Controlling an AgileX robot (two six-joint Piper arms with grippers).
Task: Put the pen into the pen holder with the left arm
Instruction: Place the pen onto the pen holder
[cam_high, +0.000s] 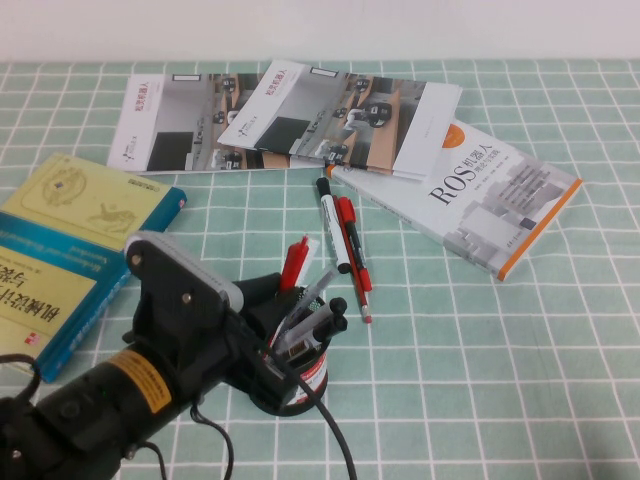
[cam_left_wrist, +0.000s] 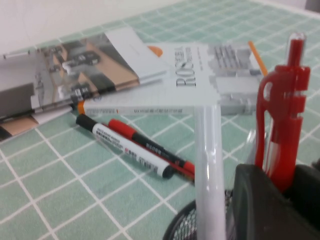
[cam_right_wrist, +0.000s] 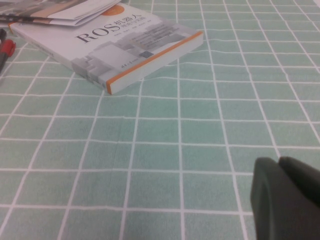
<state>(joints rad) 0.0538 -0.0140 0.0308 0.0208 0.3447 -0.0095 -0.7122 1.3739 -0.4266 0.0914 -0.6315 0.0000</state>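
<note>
The left arm reaches in from the near left and its left gripper hangs directly over the pen holder, fingers pinched on the pen, which stands almost upright with its clip end up. It appears held that way so the tip can slide straight down among the pens already standing in the cup. In the left wrist view the pen rises from between the dark fingers, beside a pale pen already in the holder. Beyond the gripper, to its right, a white marker and a red pen with a black clip lie side by side on the green checked cloth, unused. Further right lies the ROS book. The right gripper hovers low over bare cloth well to the right, apparently parked; whether it is spread or pressed together I cannot tell.
</note>
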